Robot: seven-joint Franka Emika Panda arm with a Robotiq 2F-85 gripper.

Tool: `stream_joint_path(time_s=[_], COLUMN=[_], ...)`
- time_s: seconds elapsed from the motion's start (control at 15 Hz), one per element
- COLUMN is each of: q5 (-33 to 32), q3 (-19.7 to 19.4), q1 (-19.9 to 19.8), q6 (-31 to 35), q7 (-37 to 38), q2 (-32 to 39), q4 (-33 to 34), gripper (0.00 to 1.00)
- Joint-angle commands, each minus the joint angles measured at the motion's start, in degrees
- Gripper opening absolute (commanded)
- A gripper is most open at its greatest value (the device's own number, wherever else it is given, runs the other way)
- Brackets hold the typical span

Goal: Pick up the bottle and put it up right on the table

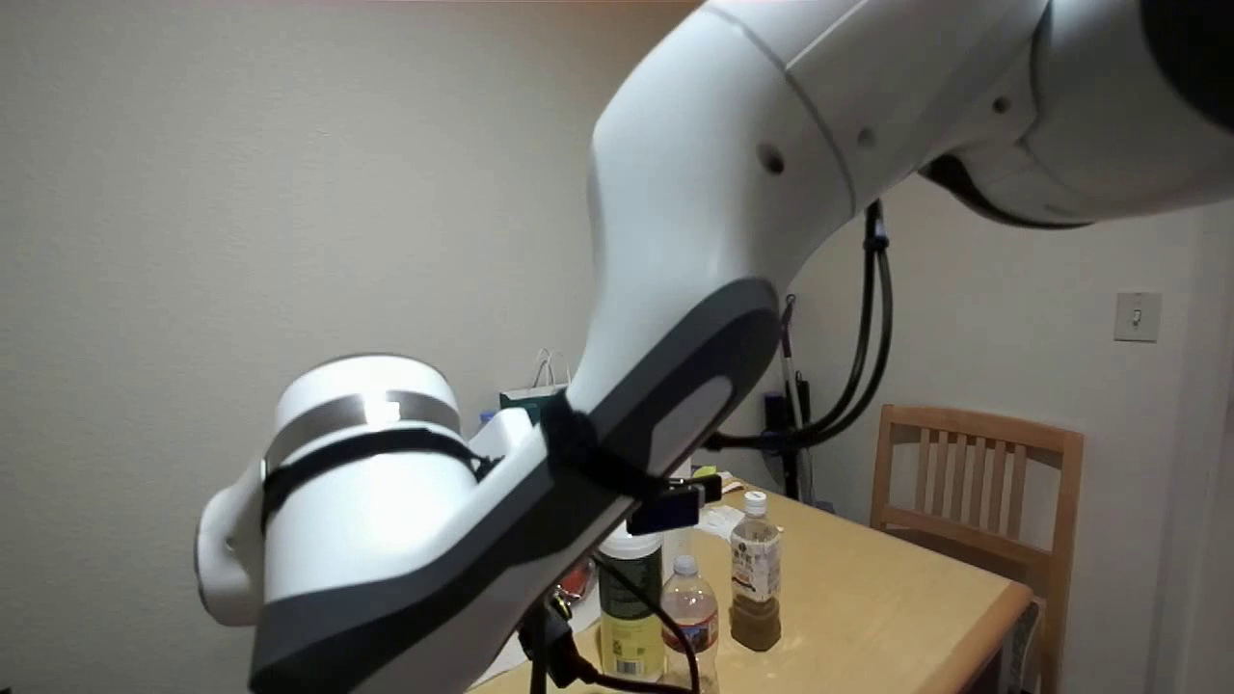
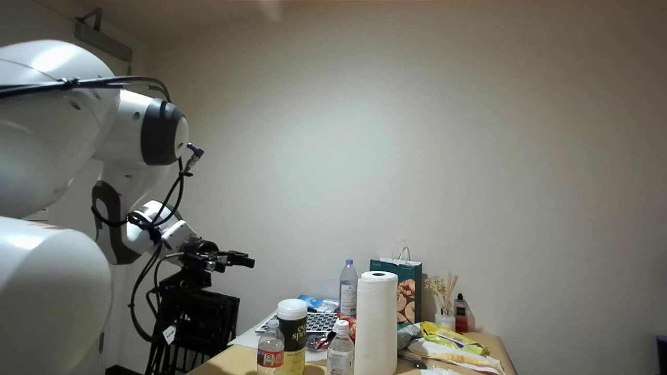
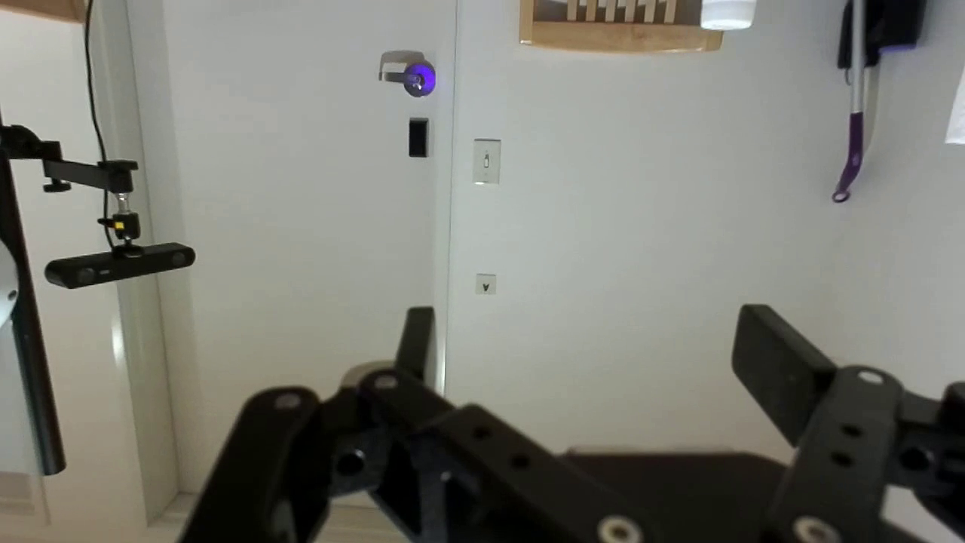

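Three bottles stand upright on the light tan table (image 1: 868,598) (image 2: 229,362); I cannot tell which one is meant. A clear bottle with a red label (image 1: 689,622) (image 2: 270,350) and a white-capped bottle with brown liquid low in it (image 1: 756,578) (image 2: 341,355) show in both exterior views. A taller clear bottle with a blue cap (image 2: 348,289) stands further back. My gripper (image 2: 249,260) is raised beyond the table's left side in an exterior view, apart from every bottle. In the wrist view my gripper (image 3: 588,332) has its fingers wide apart with nothing between them.
A black and yellow canister (image 1: 631,617) (image 2: 292,336) stands by the red-labelled bottle. A paper towel roll (image 2: 376,328), keyboard (image 2: 320,323), green bag (image 2: 411,276) and yellow packets (image 2: 451,336) crowd the table. A wooden chair (image 1: 979,482) and a mounted camera (image 3: 121,265) stand off it.
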Motion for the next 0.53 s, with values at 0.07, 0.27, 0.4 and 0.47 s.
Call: stream_joint_path(time_s=[0.07,0.27,0.4,0.47], q5=[0.89,2.41,2.42,2.42], q3=[3.97,5.34,5.40,5.42], q1=[-1.73,-2.32,-2.58,-2.67], q6=[-0.57,-0.51,-0.47,-0.50], q7=[-0.40,-0.40,-0.39,-0.41], q2=[-4.30,-8.95,-9.23,-9.12], q4=[-1.77,-3.99,-4.65,-4.84], gripper=[1.00,1.00,1.00,1.00])
